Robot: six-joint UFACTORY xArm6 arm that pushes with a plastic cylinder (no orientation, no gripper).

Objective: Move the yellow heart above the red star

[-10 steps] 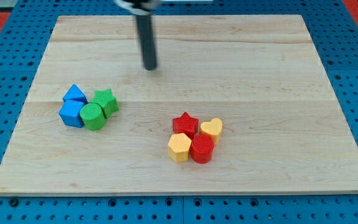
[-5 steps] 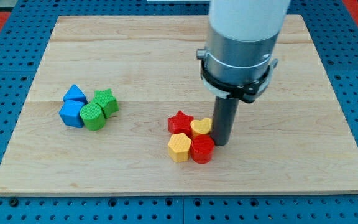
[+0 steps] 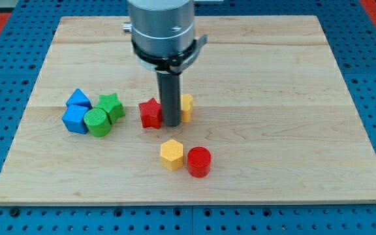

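red star [image 3: 150, 113] + yellow heart [image 3: 186, 106] shoved up-left | my tip [image 3: 171, 123] btwn them, touching both

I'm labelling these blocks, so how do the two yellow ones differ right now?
The yellow heart sits at the right of my tip, partly hidden by the rod; the yellow hexagon lies fully visible, nearer the view's bottom. The heart is alone on its side; the hexagon sits beside the red cylinder. Both share one yellow.

You have a single view, looking down at a slant from the 6 o'clock edge of the wooden board [image 3: 344, 98] toward 12. It sits near enough that the board fills the frame, with blue pegboard [image 3: 5, 78] bordering it.
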